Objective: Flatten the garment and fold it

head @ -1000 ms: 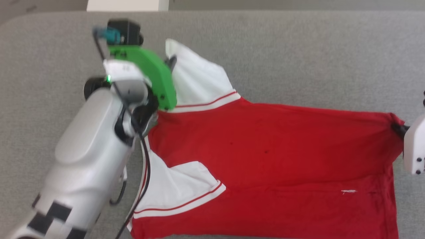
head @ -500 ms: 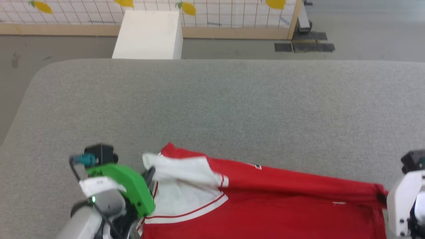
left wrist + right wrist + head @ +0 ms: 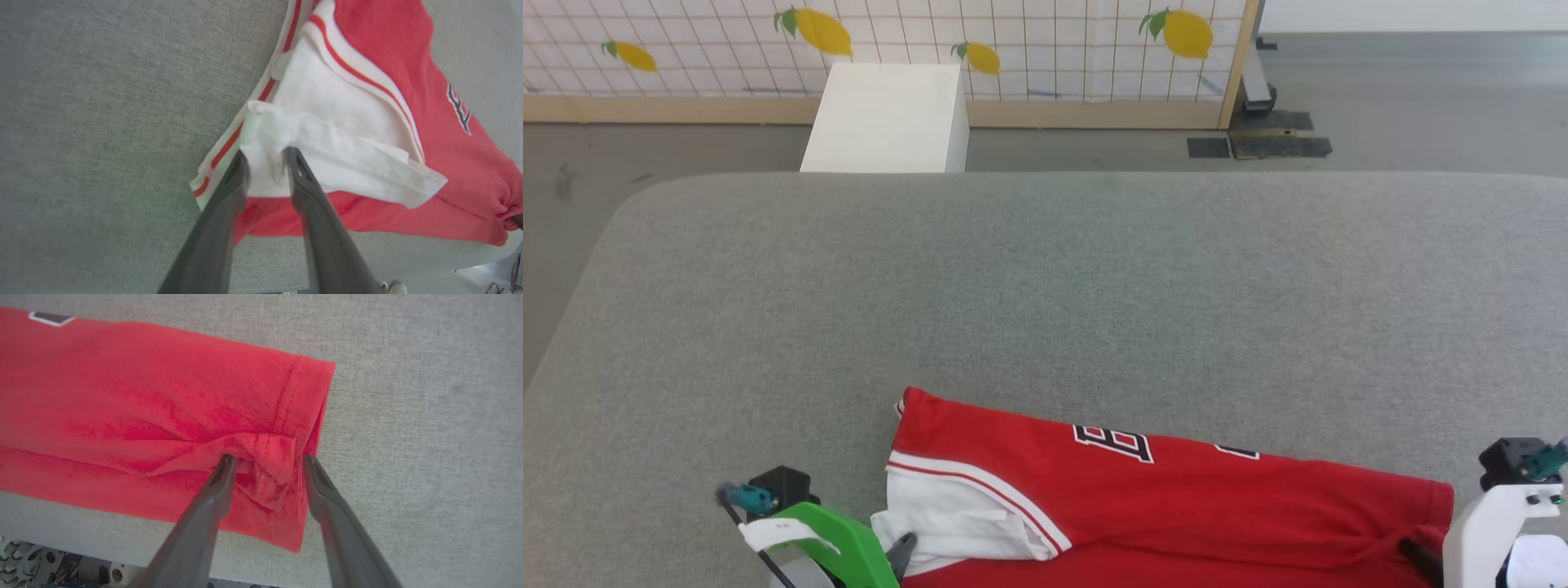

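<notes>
**Shirt in a band at near edge, both claws parted**

Head view: the shirt (image 3: 1176, 490) lies folded in a long band along the bench's (image 3: 1045, 286) near edge. Its dark lettering faces up and the white sleeve (image 3: 956, 523) is at its left end. The left claw (image 3: 900, 557) has its tip right at that sleeve. The right claw (image 3: 1419, 562) is at the shirt's right end.

Left wrist view: the left claw (image 3: 267, 155) has its fingers parted, not clamped. A fold of sleeve (image 3: 327, 106) sits between the tips and touches both. The red body (image 3: 388, 53) runs off behind it.

Right wrist view: the right claw (image 3: 269, 459) is spread wide, released. A pucker of red hem (image 3: 267, 451) sits between the tips. One tip is on the cloth and the other is at the hem edge, just beside bare bench (image 3: 429, 416).
</notes>
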Available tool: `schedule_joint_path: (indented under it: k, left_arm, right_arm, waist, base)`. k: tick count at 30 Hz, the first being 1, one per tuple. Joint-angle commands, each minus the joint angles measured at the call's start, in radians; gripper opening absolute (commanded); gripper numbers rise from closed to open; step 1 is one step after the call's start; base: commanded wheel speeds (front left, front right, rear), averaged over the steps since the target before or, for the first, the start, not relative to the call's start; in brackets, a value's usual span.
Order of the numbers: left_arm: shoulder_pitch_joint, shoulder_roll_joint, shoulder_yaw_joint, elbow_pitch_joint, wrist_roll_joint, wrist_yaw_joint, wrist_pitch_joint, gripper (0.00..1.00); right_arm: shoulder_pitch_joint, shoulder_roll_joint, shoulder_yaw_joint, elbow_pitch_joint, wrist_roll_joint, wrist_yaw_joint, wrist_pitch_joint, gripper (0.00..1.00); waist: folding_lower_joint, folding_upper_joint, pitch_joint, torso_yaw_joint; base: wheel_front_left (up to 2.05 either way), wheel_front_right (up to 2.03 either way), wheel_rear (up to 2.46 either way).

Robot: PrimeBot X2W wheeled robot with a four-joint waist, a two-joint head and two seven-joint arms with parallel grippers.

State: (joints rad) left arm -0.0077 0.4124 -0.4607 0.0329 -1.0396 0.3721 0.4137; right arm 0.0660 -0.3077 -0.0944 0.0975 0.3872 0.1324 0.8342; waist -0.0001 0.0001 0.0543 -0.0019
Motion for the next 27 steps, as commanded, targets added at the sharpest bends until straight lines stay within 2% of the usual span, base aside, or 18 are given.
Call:
schedule_joint_path:
  k: [1,5,8,11,15,18,21,24,27]
  left_arm:
    - [-0.008,0.015,0.007,-0.003,-0.004,0.002,0.007,1.0]
    - [-0.012,0.066,0.046,-0.059,-0.003,0.021,0.014,1.0]
    - [-0.01,0.09,0.115,-0.136,-0.002,0.045,-0.033,1.0]
    - [-0.019,0.114,0.163,-0.189,0.051,0.043,-0.13,1.0]
    - [-0.04,0.12,0.18,-0.193,0.166,0.009,-0.309,1.0]
    - [-0.061,0.106,0.167,-0.155,0.258,-0.038,-0.471,1.0]
    - [-0.076,0.09,0.141,-0.101,0.327,-0.075,-0.59,1.0]
    - [-0.096,0.061,0.132,-0.064,0.384,-0.1,-0.655,1.0]
    - [-0.111,0.026,0.138,-0.05,0.435,-0.119,-0.672,1.0]
  right_arm:
    - [0.004,0.003,-0.011,-0.009,0.008,-0.002,-0.008,1.0]
    - [0.03,-0.004,-0.061,-0.062,0.032,-0.002,-0.01,1.0]
    - [0.05,-0.012,-0.116,-0.098,0.033,-0.002,-0.011,1.0]
    - [0.053,-0.005,-0.166,-0.113,0.032,-0.002,-0.013,1.0]
    - [0.04,-0.012,-0.172,-0.108,0.034,-0.002,-0.029,1.0]
    - [0.036,-0.034,-0.132,-0.078,0.049,-0.002,-0.032,1.0]
    - [0.031,-0.056,-0.092,-0.038,0.06,-0.002,-0.04,1.0]
    - [0.021,-0.074,-0.055,0.006,0.075,-0.002,-0.05,1.0]
    - [0.009,-0.085,-0.031,0.044,0.089,-0.002,-0.061,1.0]
  waist:
    - [0.0001,-0.0001,-0.018,-0.007]
    - [0.0001,-0.0001,-0.042,-0.01]
    - [0.0001,-0.0001,-0.056,-0.012]
    - [0.0001,-0.0001,-0.059,-0.008]
    - [0.0001,-0.0001,-0.049,-0.002]
    - [0.0001,-0.0001,-0.037,0.007]
    - [0.0001,-0.0001,-0.025,0.014]
    - [0.0001,-0.0001,-0.011,0.022]
    - [0.0001,-0.0001,0.003,0.029]
  base:
    - [0.0,0.0,0.0]
    - [0.0,0.0,0.0]
    - [0.0,0.0,0.0]
    - [0.0,0.0,0.0]
    - [0.0,0.0,0.0]
    - [0.0,0.0,0.0]
    - [0.0,0.0,0.0]
    - [0.0,0.0,0.0]
    - [0.0,0.0,0.0]
